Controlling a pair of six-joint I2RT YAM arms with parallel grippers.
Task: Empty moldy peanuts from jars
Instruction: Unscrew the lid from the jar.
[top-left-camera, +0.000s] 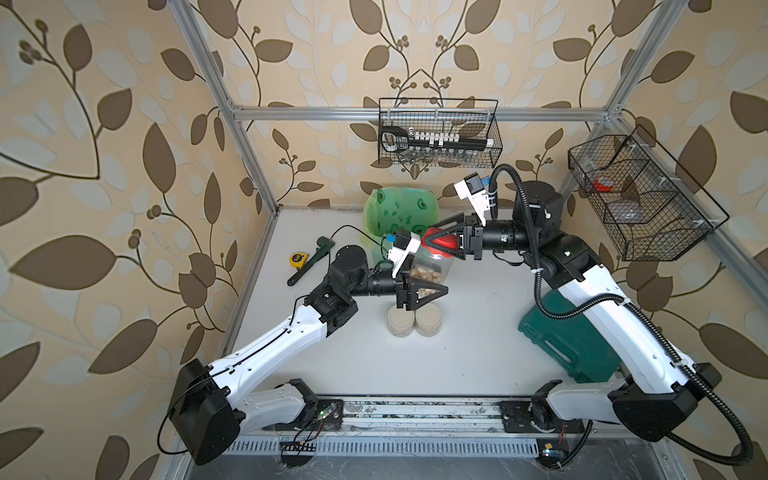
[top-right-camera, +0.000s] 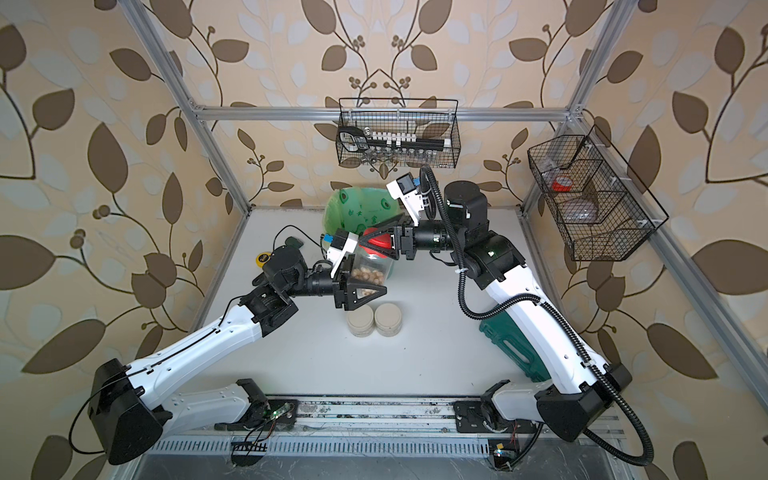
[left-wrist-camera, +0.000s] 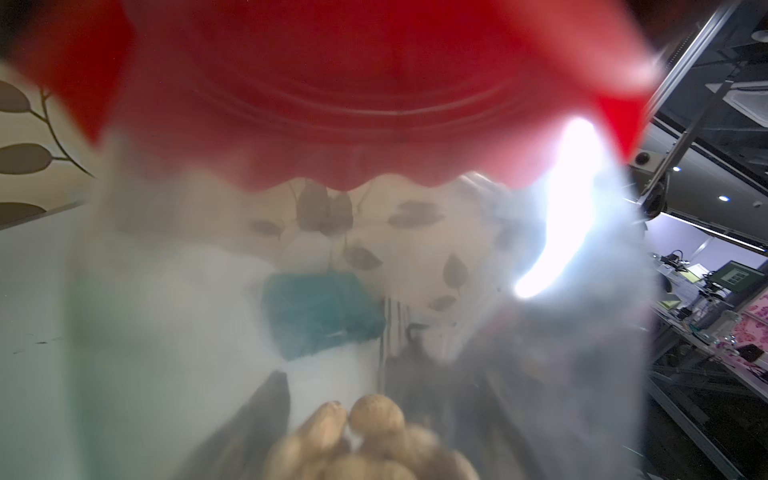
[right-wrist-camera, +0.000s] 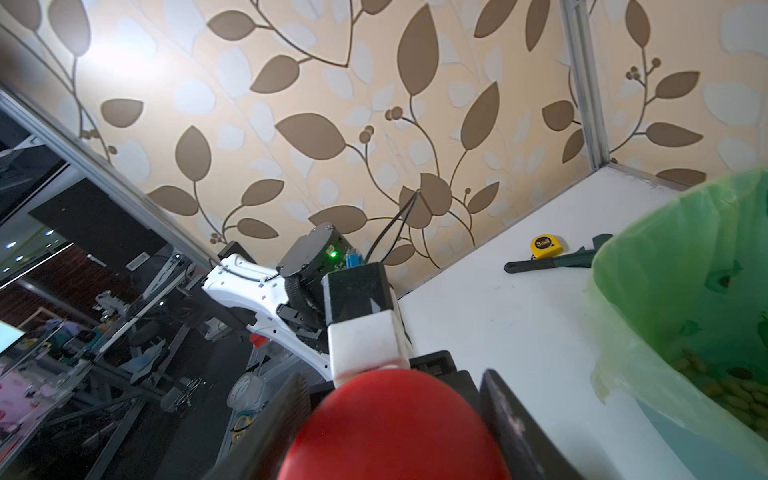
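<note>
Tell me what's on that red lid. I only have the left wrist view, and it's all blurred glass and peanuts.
Observer: The right gripper straddles the red lid, one finger on each side. It is pinching it.
Operator: Where is the bin from the jar?
Observer: The green-lined bin stands just beyond the tall jar, toward the back wall.
Operator: Anything in it already?
Observer: Yes, the right wrist view shows peanuts lying at the bottom of the liner.
</note>
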